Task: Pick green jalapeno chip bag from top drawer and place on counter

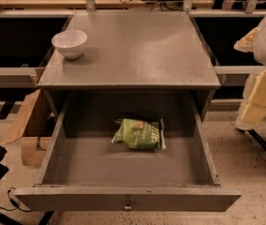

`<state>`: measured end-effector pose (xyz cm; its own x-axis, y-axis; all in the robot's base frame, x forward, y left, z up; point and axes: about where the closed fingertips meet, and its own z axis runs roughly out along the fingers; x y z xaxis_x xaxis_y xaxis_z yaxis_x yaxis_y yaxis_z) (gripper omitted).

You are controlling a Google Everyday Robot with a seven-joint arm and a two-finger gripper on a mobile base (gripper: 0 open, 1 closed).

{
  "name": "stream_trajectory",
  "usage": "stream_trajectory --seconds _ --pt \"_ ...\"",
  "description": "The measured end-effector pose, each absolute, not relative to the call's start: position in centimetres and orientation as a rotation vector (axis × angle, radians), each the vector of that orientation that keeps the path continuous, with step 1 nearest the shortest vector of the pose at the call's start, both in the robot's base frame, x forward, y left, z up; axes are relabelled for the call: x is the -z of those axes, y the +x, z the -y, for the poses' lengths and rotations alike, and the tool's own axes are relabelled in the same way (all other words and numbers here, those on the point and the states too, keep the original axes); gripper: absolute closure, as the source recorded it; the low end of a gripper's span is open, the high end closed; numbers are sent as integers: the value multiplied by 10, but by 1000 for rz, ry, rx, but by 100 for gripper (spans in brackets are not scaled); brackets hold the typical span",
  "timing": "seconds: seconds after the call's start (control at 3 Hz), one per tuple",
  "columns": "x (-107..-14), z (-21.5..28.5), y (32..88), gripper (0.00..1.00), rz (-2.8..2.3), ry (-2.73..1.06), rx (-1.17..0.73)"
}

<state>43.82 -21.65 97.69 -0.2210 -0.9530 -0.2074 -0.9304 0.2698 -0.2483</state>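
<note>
Gripper [263, 90] is seen at right edge, its opening not discernible; green jalapeno chip bag [139, 134] is shown flat in open top drawer [128, 198]. Crinkled film could be pinched poorly and dropped short of counter [137, 50]

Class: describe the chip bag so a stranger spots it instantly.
Find the open top drawer under the counter. Inside lies the green jalapeno chip bag, crinkled, light green, alone there; the white bowl sits on top, the gripper hangs at right.
</note>
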Motion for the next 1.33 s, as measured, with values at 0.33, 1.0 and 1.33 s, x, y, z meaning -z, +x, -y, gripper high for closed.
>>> stream_trajectory --seconds 0.33,1.0,1.33 --pt "-976 216 438 0 -2228 -1722 100" --pt "-895 177 427 0 -2139 -1669 -3" --pt "-793 134 429 0 -2138 -1714 -140"
